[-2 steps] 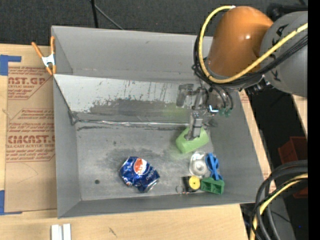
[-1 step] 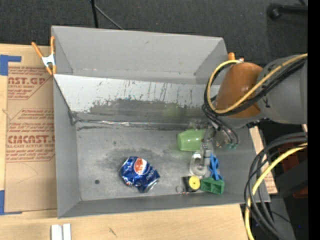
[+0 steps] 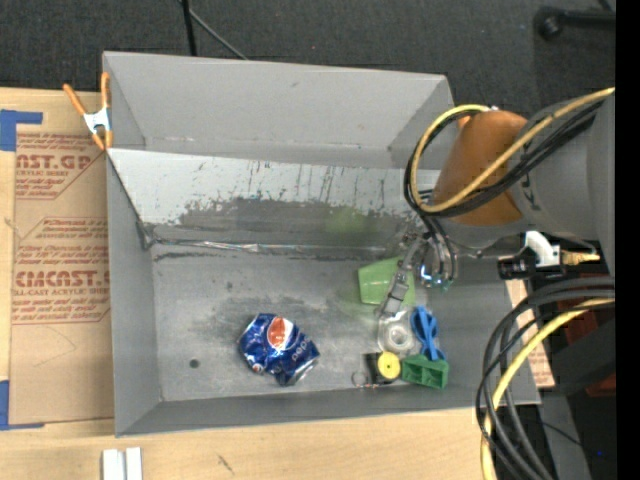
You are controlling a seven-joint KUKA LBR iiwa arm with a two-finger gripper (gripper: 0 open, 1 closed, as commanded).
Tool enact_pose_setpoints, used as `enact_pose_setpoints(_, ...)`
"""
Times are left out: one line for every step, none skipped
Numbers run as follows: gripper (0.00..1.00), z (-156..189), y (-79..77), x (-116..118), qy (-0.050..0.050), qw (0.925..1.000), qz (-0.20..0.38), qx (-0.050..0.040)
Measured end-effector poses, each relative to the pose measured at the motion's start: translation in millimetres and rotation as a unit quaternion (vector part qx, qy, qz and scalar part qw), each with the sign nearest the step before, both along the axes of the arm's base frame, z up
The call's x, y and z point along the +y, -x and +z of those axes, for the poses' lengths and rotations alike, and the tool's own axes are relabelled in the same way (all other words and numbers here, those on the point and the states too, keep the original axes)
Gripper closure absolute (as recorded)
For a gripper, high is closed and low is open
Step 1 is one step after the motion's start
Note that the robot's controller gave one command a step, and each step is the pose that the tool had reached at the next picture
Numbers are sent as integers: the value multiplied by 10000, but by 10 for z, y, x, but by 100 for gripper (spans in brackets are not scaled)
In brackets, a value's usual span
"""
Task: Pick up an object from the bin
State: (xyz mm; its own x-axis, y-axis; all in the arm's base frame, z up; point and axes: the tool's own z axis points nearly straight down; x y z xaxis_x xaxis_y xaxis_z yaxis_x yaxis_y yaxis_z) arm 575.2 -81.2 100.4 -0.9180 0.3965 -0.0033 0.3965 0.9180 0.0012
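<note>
Beside a pale green cube (image 3: 374, 282), the tool (image 3: 401, 294) points steeply down.

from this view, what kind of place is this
Probably a robotics lab grasping rig: a cabled robot arm reaches into a grey metal bin holding odd items such as a crushed blue can.

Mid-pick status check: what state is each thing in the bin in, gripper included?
Blue soda can: crushed, lying alone on the left of the bin.
Pale green block: resting close beside the gripper.
Gripper: low in the bin, above the right-hand cluster.
Blue clip: lying flat.
Yellow disc: lying flat beside the dark green piece.
</note>
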Motion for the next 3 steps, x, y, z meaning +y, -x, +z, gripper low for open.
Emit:
enact_pose_setpoints(0,-5,-84,9,8,9800,1988,2)
enact_pose_setpoints(0,-311,-79,-74,2,9390,3440,13)
enact_pose_setpoints(0,-308,-85,-65,0,9391,3436,4)
